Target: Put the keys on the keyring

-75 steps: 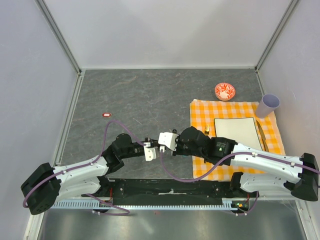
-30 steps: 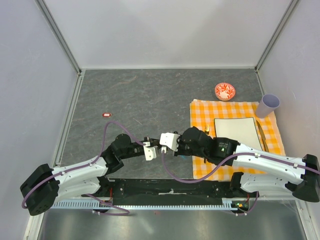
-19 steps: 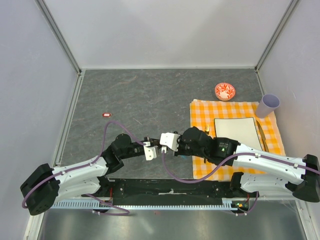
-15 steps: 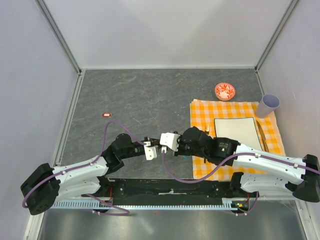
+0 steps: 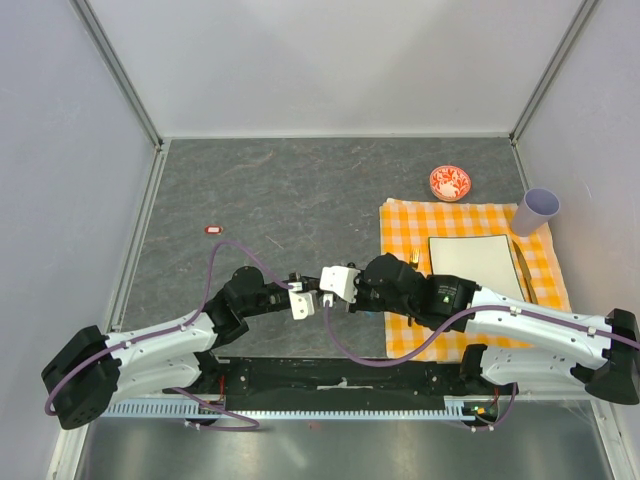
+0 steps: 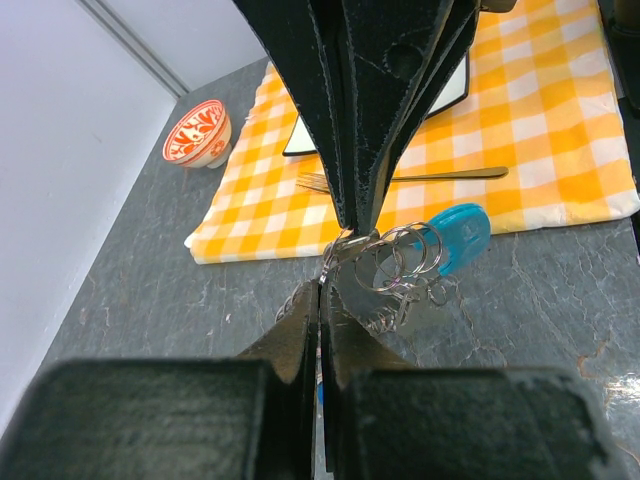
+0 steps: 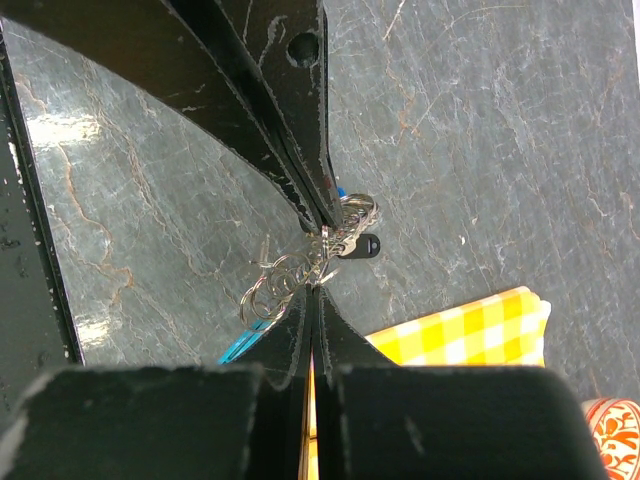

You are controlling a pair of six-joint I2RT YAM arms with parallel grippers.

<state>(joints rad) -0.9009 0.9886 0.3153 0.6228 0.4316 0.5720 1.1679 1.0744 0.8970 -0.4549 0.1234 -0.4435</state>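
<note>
Both grippers meet tip to tip above the grey table, near its front middle. The keyring (image 6: pixel 400 262) is a bunch of thin metal rings and chain with a cyan strap (image 6: pixel 455 226) hanging just past the tips; the rings (image 7: pixel 278 286) and cyan strap (image 7: pixel 243 346) also show in the right wrist view. My right gripper (image 7: pixel 315 290) is shut on a ring of it. My left gripper (image 6: pixel 322 286) is shut, with a sliver of blue key (image 6: pixel 319 392) between its fingers. A black key (image 7: pixel 363 247) hangs by the rings. From above, the left gripper (image 5: pixel 308 299) and right gripper (image 5: pixel 324 296) hide the keyring.
An orange-checked cloth (image 5: pixel 400 225) lies to the right with a white plate (image 5: pixel 475 262), a fork (image 6: pixel 440 175) and a lilac cup (image 5: pixel 537 211). A red-and-white bowl (image 5: pixel 449 183) stands behind it. A small red item (image 5: pixel 213 229) lies far left.
Almost nothing: both grippers stay shut and pressed together at the same spot, with only slight shifts of the wrists.
</note>
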